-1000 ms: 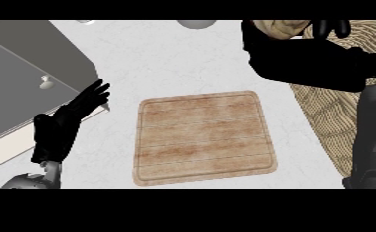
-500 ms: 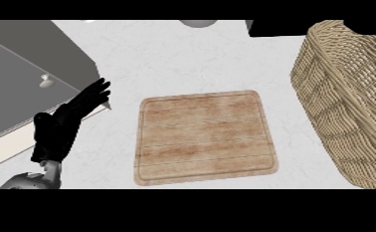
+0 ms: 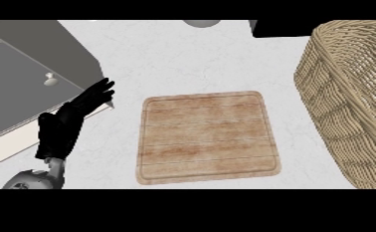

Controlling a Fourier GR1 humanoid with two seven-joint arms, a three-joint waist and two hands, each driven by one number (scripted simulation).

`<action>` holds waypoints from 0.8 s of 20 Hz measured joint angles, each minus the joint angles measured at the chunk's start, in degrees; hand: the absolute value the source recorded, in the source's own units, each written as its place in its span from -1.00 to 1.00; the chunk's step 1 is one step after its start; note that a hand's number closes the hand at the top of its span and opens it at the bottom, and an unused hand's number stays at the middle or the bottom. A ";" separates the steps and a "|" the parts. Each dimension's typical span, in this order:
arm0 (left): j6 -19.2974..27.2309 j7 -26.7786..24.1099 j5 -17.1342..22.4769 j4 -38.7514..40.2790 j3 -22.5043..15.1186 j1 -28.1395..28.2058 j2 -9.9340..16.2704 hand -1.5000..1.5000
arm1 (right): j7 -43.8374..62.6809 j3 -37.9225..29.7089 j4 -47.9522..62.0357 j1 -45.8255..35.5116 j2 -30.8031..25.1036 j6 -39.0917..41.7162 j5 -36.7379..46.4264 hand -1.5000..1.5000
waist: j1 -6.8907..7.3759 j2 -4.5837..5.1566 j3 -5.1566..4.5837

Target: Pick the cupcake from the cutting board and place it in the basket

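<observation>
The wooden cutting board lies flat on the white desk, its top surface bare. The wicker basket stands at the right edge, apart from the board. The cupcake is not visible in the head view. The left robot hand rests left of the board, released, fingers straight. The right robot hand is out of view.
</observation>
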 measured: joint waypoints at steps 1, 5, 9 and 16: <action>-0.30 -0.58 0.00 0.41 0.05 -0.21 -0.17 0.00 | -0.83 -0.66 0.24 0.59 -0.39 0.55 -0.75 1.00 | 0.20 -0.01 0.03; -1.43 -0.51 0.25 0.98 0.31 -0.87 -0.27 0.00 | -5.20 -3.48 0.36 5.44 -1.24 0.36 -1.44 1.00 | 0.67 0.01 0.04; -1.41 -0.53 -0.29 1.57 0.52 -1.27 -0.71 0.00 | -10.59 -5.24 2.04 10.14 -1.87 -0.73 -0.77 1.00 | 1.05 0.00 0.13; -2.28 0.40 -0.40 1.61 1.00 -1.77 -0.90 0.00 | -15.43 -7.87 7.19 15.74 1.03 -3.85 -0.90 -1.00 | 1.49 0.07 0.02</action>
